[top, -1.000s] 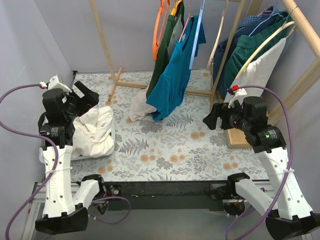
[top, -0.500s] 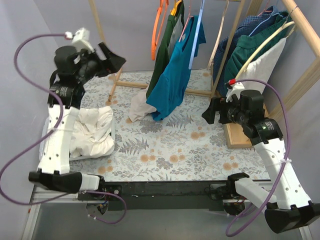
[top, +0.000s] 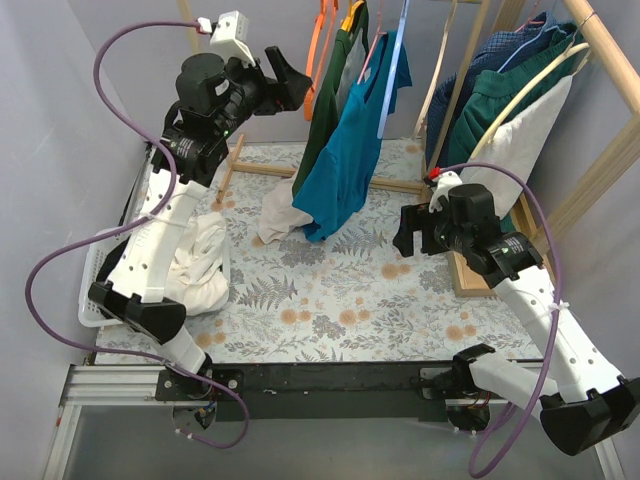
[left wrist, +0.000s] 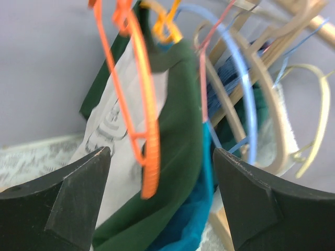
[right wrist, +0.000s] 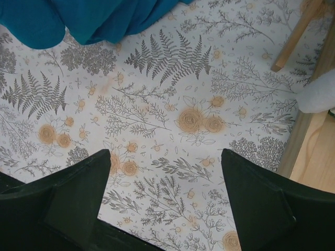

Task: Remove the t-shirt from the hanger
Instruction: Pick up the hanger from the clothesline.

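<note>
Orange hanger [left wrist: 148, 130], just ahead of left pincer [left wrist: 161, 151]

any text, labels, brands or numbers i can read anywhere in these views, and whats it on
No text can be read.
Grey print on the white garment behind the orange hanger: too blurred to read.
Table cover: floral pattern only, no words.

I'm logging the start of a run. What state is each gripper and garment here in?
left gripper: open, facing the orange hanger
right gripper: open, empty, above the table
orange hanger: on the rail, apparently bare
teal t-shirt: hanging on its hanger
dark green shirt: hanging on its hanger
white cloth: crumpled in a heap, left side
</note>
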Available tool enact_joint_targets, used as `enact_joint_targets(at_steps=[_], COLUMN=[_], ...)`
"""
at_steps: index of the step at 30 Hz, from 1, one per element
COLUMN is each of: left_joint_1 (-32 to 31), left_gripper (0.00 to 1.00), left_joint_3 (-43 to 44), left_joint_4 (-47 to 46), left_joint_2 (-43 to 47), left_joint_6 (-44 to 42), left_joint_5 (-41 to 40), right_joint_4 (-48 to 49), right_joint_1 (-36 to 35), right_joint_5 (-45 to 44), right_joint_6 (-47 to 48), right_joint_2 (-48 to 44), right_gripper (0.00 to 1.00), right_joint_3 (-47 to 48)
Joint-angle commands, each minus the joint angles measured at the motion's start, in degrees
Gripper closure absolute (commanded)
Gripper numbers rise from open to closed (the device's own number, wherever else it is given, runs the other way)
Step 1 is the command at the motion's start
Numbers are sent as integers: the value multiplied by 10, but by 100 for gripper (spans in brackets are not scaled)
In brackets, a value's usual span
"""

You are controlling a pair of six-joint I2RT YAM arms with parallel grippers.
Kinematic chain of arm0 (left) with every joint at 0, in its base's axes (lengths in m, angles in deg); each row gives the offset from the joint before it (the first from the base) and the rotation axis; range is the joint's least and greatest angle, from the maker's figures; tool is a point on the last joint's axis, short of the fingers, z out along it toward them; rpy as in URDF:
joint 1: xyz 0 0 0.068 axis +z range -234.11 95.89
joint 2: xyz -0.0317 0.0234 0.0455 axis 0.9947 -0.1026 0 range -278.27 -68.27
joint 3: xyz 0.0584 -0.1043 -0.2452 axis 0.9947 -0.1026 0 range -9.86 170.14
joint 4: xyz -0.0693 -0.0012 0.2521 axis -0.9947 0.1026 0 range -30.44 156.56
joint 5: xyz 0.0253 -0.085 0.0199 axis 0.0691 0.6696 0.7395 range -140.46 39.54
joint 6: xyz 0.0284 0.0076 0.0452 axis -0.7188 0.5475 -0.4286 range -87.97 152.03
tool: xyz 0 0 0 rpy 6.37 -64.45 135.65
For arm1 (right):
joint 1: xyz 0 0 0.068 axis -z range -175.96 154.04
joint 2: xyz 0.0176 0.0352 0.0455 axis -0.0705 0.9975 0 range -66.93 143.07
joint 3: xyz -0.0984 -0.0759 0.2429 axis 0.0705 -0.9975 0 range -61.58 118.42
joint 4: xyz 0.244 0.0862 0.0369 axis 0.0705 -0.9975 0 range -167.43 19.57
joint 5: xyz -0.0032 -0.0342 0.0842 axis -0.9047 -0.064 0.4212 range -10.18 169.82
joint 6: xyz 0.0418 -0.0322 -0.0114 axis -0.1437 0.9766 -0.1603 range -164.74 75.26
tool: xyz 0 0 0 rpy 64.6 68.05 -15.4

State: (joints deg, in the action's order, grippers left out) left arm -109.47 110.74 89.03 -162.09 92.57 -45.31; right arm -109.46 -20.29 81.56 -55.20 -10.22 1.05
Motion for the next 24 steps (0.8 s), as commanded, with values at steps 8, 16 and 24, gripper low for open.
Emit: enact_joint_targets(at_steps=[8, 16, 24], left_joint_1=[-99, -156, -156], left_gripper=[25, 22, 21], left_joint_3=[73, 96, 100], left_joint_4=[-72, -118, -143], left_joint_2=[-35, -93, -105], left_joint_6=[-91, -197, -229], left_joint_5=[-44, -279, -326], right_joint_4=[66, 74, 70], right_joint_1=[-19, -19, -19], right_joint_5=[25, 33, 27], right_joint_6=[-26, -36, -39], right_joint_2=[2, -15, -40], right_gripper=[10, 11, 11], right_joint_3=[-39, -68, -89])
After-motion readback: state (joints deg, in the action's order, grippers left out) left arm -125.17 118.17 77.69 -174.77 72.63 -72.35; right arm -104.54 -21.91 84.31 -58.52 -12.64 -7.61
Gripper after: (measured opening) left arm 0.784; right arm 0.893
